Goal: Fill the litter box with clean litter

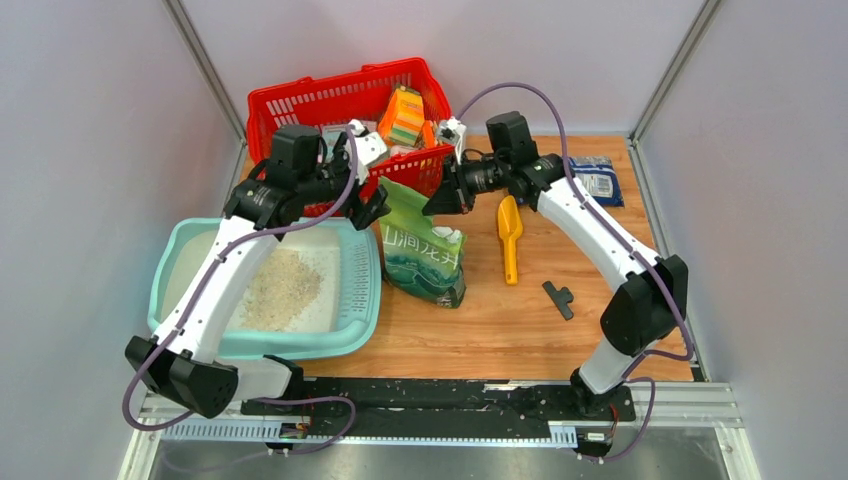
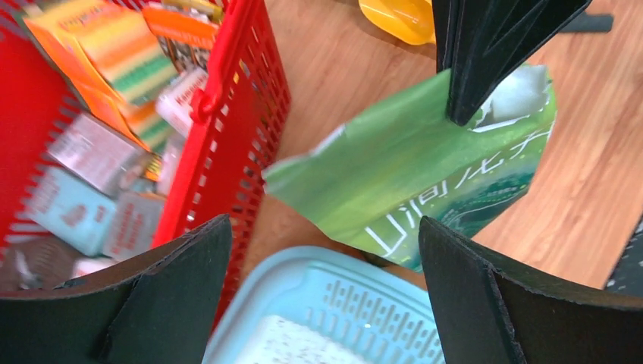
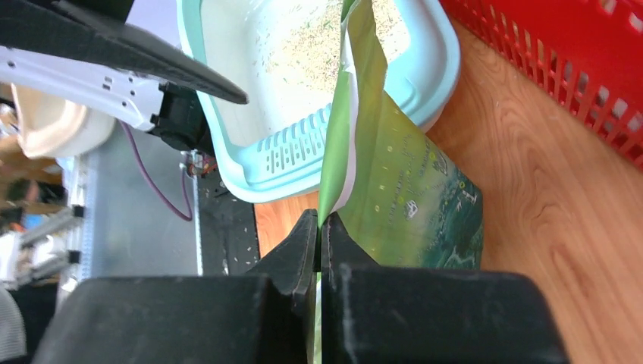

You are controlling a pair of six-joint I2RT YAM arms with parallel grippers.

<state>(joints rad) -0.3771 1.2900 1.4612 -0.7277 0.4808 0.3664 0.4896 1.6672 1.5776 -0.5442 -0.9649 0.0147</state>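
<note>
Top external: litter box [image 1: 300,346] holds clean litter [image 1: 282,288] heap.

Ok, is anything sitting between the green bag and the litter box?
Nothing on the table does. The green bag, pinched by the right gripper, stands right beside the litter box rim. Only the open left gripper hovers over that spot.

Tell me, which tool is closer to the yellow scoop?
Right. The right tool, pinched shut on the green bag's top edge, sits just left of the yellow scoop. The left tool hangs open beyond the bag, beside the red basket.
</note>
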